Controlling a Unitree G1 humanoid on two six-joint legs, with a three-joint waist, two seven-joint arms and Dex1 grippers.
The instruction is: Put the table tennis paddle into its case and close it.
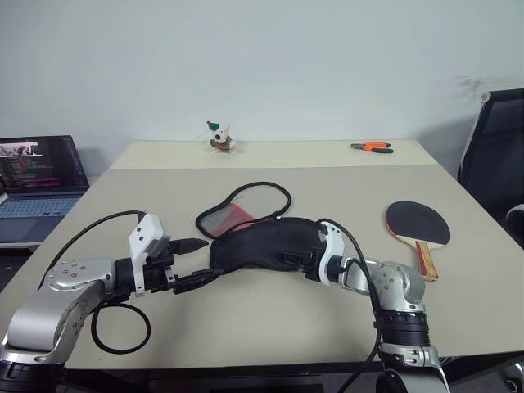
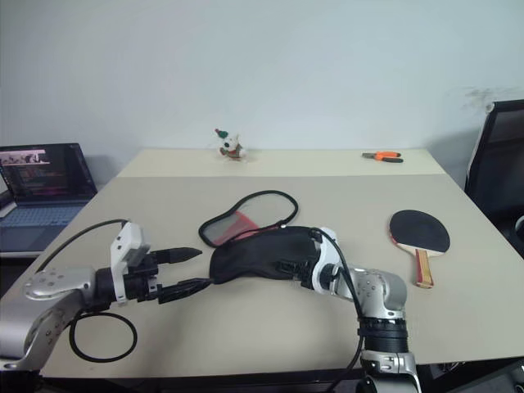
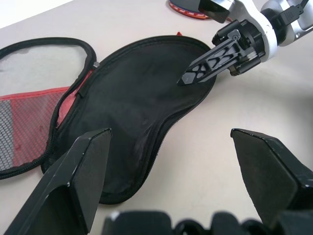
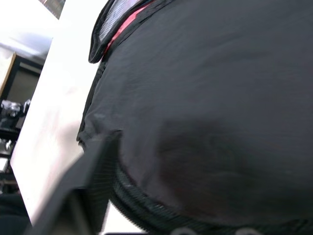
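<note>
The case [image 1: 262,246], a soft black pouch, lies mid-table. Its zipper-rimmed flap [image 1: 237,214] is folded back and shows mesh and a red panel. The table tennis paddle [image 1: 417,223] lies flat to the right of the case and well apart from it, black face up, wooden handle toward me. My left gripper [image 1: 211,259] is open just off the case's left end and holds nothing. My right gripper [image 1: 296,259] is open at the broad right end of the case. One of its fingers [image 3: 210,66] lies over the black fabric, and the pouch spreads across the right wrist view [image 4: 210,122].
An open laptop [image 1: 37,176] stands on a surface to the left. A small toy figure [image 1: 219,137] and orange-handled pliers [image 1: 373,147] sit near the table's far edge. A black chair [image 1: 495,155] stands at the right. A cable loop [image 1: 123,327] hangs by my left arm.
</note>
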